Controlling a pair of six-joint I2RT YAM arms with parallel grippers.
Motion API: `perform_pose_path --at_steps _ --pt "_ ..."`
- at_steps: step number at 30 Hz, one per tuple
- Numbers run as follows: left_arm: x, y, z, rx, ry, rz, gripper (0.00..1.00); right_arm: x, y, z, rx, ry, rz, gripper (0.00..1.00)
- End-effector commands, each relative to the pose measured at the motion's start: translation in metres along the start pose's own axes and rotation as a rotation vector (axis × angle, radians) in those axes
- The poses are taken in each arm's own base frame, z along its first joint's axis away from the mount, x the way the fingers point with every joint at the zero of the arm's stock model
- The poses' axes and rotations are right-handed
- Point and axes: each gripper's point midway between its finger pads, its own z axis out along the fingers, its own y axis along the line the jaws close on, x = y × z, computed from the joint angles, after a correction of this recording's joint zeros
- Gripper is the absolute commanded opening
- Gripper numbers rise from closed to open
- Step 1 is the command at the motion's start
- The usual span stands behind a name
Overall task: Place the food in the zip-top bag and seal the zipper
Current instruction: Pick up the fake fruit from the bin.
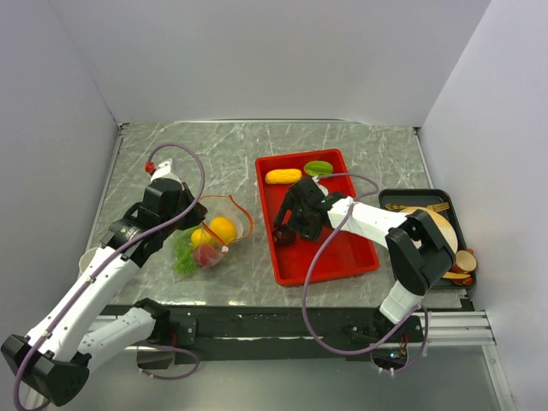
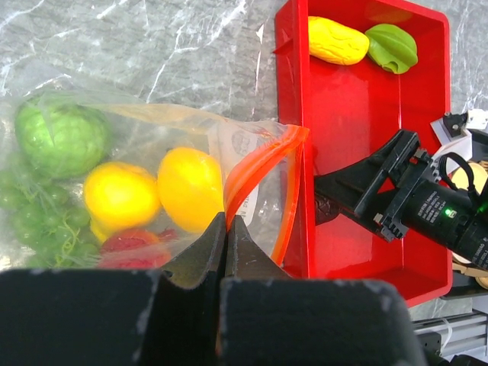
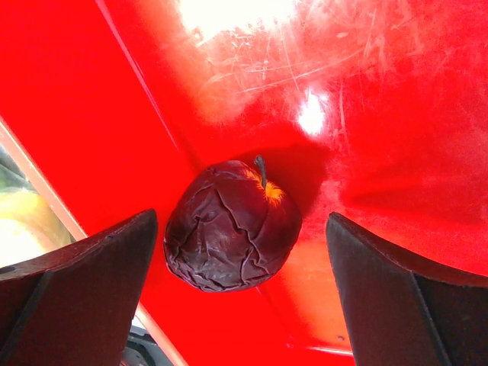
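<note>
Food is split between two places. Two yellow-orange fruits [image 2: 122, 194], a green leafy head [image 2: 61, 137], green grapes [image 2: 27, 217] and a red piece [image 2: 130, 242] already lie inside the zip-top bag [image 1: 214, 248], which rests on the bench [image 1: 214, 145] just beside the red tray [image 1: 342, 253]. A dark red fruit [image 3: 229, 236], a yellow oblong piece [image 1: 282, 176] and a green piece [image 1: 318, 168] are in the tray. The left hand [image 2: 226, 223] has its fingers pressed together on the bag's near lip, as far as its wrist view shows. This holds the mouth up so the zipper [image 2: 259, 164] arches into an open loop facing the tray. The right hand [image 3: 242, 229] hangs over the dark red fruit with its fingers spread wide on either side and not touching it, so the step in hand looks like picking this piece. The fruit sits close against the tray wall on the bag side, which leaves little room for the finger there. A straight descent should let that finger slip between fruit and wall instead of landing on the rim. The fruit looks round and glossy, so the fingers should close across its widest part with modest pressure so it does not squirt out. It should then be lifted clear of the wall before crossing, and released inside the zipper's loop, not onto the strip. The two far pieces and the sealing are not yet done.
</note>
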Motion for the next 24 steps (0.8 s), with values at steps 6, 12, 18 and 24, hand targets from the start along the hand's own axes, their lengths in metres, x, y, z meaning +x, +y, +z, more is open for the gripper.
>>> perform_pose_path --at_steps 6,12,18,24 --pt "-0.007 -0.008 0.001 0.031 -0.022 0.005 0.01 0.005 0.009 -0.004 -0.065 0.01 0.006 0.93" --pt "-0.007 -0.01 0.001 0.039 -0.019 0.001 0.01 0.011 0.015 -0.001 -0.114 0.029 0.02 0.88" --pt "-0.007 -0.009 0.0 0.035 -0.02 0.005 0.01 0.009 0.014 -0.004 -0.123 0.015 0.022 0.64" --pt "-0.005 -0.009 -0.001 0.04 -0.018 -0.002 0.01 -0.007 0.011 -0.022 -0.095 -0.074 -0.002 0.55"
